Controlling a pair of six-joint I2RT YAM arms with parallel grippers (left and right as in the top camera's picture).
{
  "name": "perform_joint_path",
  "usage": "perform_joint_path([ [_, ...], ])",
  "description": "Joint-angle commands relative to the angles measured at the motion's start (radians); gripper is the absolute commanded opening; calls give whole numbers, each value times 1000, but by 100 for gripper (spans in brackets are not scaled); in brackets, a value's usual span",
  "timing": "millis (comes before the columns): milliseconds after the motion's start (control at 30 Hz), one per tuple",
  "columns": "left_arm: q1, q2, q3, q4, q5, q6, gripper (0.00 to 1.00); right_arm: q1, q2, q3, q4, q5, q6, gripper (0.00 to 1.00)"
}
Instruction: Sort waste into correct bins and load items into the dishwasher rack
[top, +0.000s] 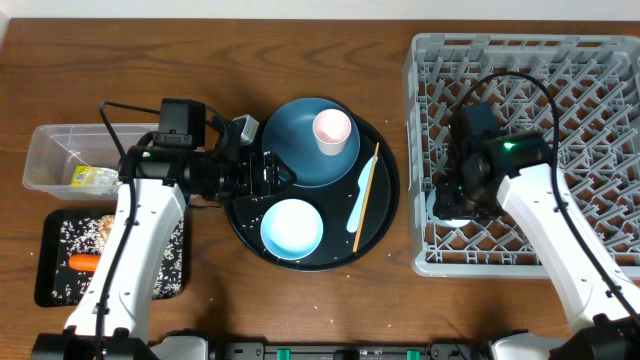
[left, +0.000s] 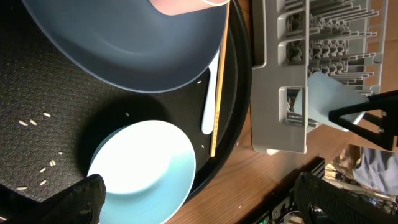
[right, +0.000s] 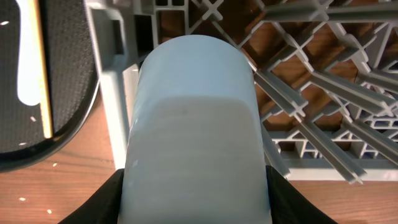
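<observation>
Right gripper (right: 196, 200): jaws clenched on the small light-blue cup (right: 196, 93). The cup fills the gap between both fingers, and the dark pads press its sides low in the right wrist view. The cup sits at the left wall of the dishwasher rack (top: 580, 90), near the front corner, with grey pegs just beyond it. I cannot tell whether it rests on the lattice or hangs clear.

Left gripper (left: 208, 200): jaws spread wide, gripping nothing, well above the round black tray (top: 383, 215). The white bowl (left: 143, 168) lies just ahead of the fingers, nearer one of them. That fingertip is clear of the rim.

On the same tray, the dark blue plate (top: 300, 155) carries the small pink cup (top: 332, 127). The white knife (top: 355, 205) and the wooden chopstick (top: 366, 195) lie side by side at the tray's right edge.

Far left, the clear tub (top: 45, 160) holds the yellow-green wrapper (top: 92, 178). In front of it, the shallow black tray (top: 55, 290) holds the carrot (top: 84, 263) and scattered rice grains (top: 85, 232).
</observation>
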Motion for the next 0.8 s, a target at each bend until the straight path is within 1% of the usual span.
perform_joint_path([
  [0, 2, 3, 9, -2, -9, 14, 98, 8, -12, 39, -16, -18, 13, 1],
  [333, 2, 3, 9, -2, -9, 14, 98, 8, -10, 22, -68, -18, 29, 1],
  [767, 2, 3, 9, -2, -9, 14, 98, 8, 6, -93, 93, 3, 28, 1],
])
